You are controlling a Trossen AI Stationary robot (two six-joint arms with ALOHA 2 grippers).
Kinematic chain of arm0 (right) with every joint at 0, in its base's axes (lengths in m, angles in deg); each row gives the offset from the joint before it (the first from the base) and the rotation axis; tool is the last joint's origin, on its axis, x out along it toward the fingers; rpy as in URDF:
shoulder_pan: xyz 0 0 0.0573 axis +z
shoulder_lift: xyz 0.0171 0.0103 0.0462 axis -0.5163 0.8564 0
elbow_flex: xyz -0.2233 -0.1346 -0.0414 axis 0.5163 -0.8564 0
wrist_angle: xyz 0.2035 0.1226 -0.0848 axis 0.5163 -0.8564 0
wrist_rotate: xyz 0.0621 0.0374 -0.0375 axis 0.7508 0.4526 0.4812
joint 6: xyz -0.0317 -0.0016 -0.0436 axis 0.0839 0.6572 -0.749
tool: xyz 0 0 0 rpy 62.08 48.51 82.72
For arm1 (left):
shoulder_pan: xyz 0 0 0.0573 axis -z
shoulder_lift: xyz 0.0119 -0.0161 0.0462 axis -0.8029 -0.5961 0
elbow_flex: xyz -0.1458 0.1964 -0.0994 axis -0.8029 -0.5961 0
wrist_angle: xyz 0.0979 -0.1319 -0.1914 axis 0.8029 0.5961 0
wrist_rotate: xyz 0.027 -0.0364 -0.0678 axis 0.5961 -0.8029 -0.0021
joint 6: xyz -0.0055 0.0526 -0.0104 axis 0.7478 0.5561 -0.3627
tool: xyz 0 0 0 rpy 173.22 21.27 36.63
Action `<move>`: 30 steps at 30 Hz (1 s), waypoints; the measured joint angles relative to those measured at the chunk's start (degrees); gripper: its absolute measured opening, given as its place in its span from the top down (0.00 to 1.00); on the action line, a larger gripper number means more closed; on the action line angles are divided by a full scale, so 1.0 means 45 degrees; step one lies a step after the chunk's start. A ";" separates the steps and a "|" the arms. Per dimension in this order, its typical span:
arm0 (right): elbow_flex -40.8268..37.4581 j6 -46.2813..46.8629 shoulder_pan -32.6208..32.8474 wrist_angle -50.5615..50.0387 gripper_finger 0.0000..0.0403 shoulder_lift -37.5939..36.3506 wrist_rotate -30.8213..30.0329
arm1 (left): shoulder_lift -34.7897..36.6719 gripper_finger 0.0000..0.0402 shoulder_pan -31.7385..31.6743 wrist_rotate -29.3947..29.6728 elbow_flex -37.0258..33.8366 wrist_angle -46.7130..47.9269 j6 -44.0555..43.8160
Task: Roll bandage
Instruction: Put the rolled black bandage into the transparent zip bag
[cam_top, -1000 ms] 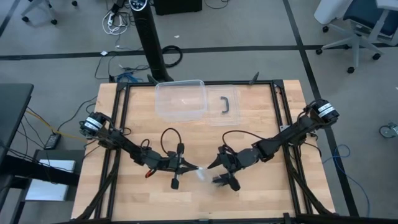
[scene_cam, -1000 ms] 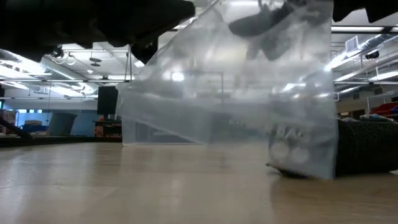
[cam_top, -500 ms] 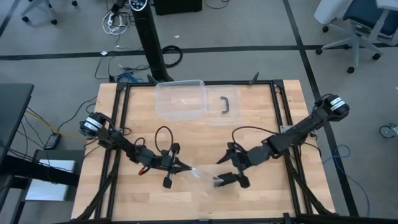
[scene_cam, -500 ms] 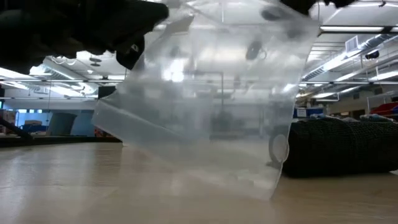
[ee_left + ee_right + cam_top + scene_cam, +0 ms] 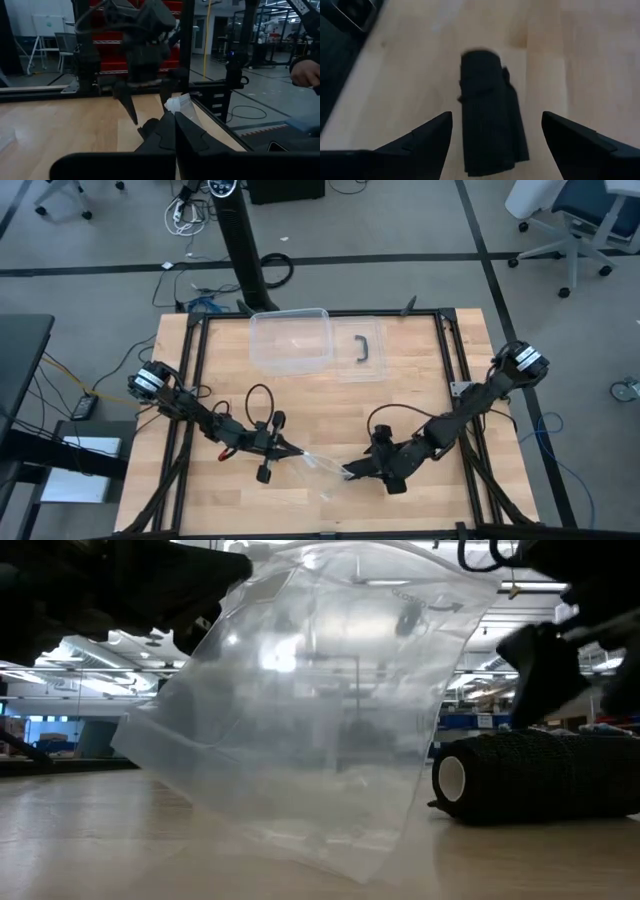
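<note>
The right gripper (image 5: pixel 495 135) is hovering with its fingers spread wide and empty, the bandage (image 5: pixel 490 110) lying on the table (image 5: pixel 580 60) in the gap between them, still a rolled cylinder. The left gripper (image 5: pixel 290 451) is pinching a corner of the clear bag (image 5: pixel 300 720) with fingers fully closed, lifting it beside the roll. The bandage is sitting outside the bag; grasping it is, I judge, the step in hand.

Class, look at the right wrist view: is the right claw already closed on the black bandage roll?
No. The right claw stands open, its fingers apart on either side of the bandage roll.
</note>
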 joint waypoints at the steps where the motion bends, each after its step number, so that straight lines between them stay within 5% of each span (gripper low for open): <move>1: 0.0000 0.0119 -0.0010 0.0000 0.24 0.0172 0.0095 | 0.0000 1.00 0.0000 0.0000 0.0000 0.0000 -0.0043; 9: 0.0000 0.0441 -0.0077 0.0029 0.32 0.1264 0.0252 | 0.0000 1.00 0.0000 -0.0003 0.0000 -0.0005 -0.0175; 19: 0.0015 -0.0163 -0.0423 0.0366 0.86 0.1774 0.0513 | 0.0000 1.00 0.0000 -0.0002 0.0005 -0.0002 -0.0224; 30: 0.2271 0.0768 -0.0087 -0.5812 0.87 -0.0673 -0.1579 | 0.0000 1.00 0.0000 -0.0335 0.0005 0.0002 -0.0325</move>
